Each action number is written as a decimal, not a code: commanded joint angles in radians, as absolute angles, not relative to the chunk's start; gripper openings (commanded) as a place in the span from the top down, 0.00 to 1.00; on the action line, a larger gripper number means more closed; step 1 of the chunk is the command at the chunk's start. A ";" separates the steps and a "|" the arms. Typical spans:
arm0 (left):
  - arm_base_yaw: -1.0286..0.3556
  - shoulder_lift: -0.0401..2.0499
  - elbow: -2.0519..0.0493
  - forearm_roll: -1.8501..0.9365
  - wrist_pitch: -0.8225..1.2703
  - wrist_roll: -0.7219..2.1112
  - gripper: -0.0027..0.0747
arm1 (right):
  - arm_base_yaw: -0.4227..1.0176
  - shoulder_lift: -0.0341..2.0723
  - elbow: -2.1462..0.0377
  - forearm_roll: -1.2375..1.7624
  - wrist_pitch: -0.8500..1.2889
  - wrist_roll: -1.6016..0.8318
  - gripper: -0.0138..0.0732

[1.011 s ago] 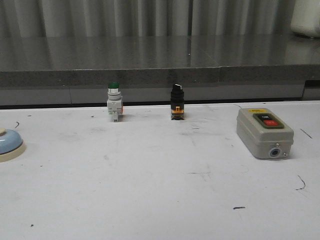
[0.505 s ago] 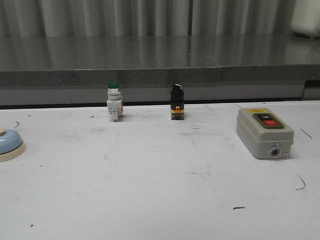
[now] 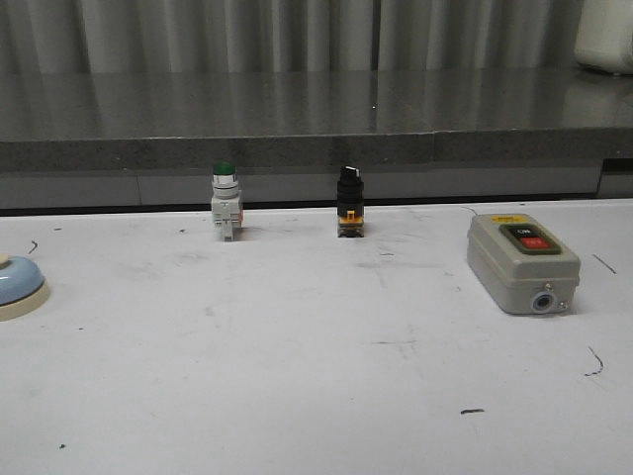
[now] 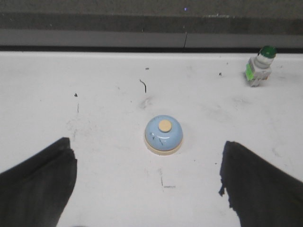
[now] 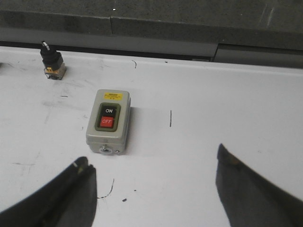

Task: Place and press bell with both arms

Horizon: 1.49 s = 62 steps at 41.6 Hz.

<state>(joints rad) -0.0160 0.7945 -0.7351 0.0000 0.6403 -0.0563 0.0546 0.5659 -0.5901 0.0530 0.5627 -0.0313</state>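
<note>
Bell (image 3: 17,285) sat at the tabletop's (image 3: 297,376) left edge, between the left fingers (image 4: 38,184), spread wide and empty. Rightward, the switch box (image 5: 108,122) read "ON" and "OFF" beyond the right fingers (image 5: 251,194), equally wide, empty.

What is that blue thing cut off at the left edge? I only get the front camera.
Observer: It is the bell, whole in the left wrist view: a light-blue dome on a cream base, with a cream button on top.
Operator: Is a robot hand anywhere near it?
Observer: Yes. The left gripper hangs over the table with its fingers wide open, the bell ahead of the gap and untouched.
Operator: And the other hand?
Observer: The right gripper is open too, facing the grey switch box.
Operator: What do its buttons say?
Observer: The black one reads ON, the red one OFF.
</note>
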 commanded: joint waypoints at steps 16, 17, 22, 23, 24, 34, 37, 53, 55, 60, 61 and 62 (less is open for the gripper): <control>-0.016 1.292 -0.991 -0.048 0.708 -0.062 0.19 | 0.052 0.576 -0.624 0.040 0.483 -0.039 0.21; -0.016 1.320 -1.002 -0.051 0.708 -0.062 0.19 | 0.052 0.576 -0.624 0.040 0.483 -0.039 0.21; -0.034 1.421 -1.044 -0.051 0.705 -0.062 0.19 | 0.052 0.576 -0.624 0.040 0.483 -0.039 0.21; -0.042 1.444 -1.054 -0.051 0.704 -0.058 0.19 | 0.052 0.576 -0.624 0.040 0.483 -0.039 0.21; -0.048 1.467 -1.061 -0.051 0.699 -0.052 0.19 | 0.052 0.576 -0.624 0.040 0.483 -0.039 0.21; -0.077 1.623 -1.123 -0.045 0.678 -0.033 0.19 | 0.052 0.576 -0.624 0.040 0.483 -0.039 0.21; -0.077 1.661 -1.134 -0.045 0.674 -0.033 0.19 | 0.052 0.576 -0.624 0.040 0.483 -0.039 0.21; -0.077 1.785 -1.142 -0.044 0.589 -0.033 0.19 | 0.052 0.576 -0.624 0.040 0.483 -0.039 0.21; -0.077 1.799 -1.146 -0.044 0.585 -0.033 0.19 | 0.052 0.576 -0.624 0.040 0.483 -0.039 0.21; -0.077 1.818 -1.149 -0.044 0.573 -0.033 0.19 | 0.052 0.576 -0.624 0.040 0.483 -0.039 0.21; -0.077 1.820 -1.149 -0.044 0.573 -0.033 0.19 | 0.052 0.576 -0.624 0.040 0.483 -0.039 0.21; -0.077 1.820 -1.149 -0.044 0.573 -0.033 0.19 | 0.052 0.576 -0.624 0.040 0.483 -0.039 0.21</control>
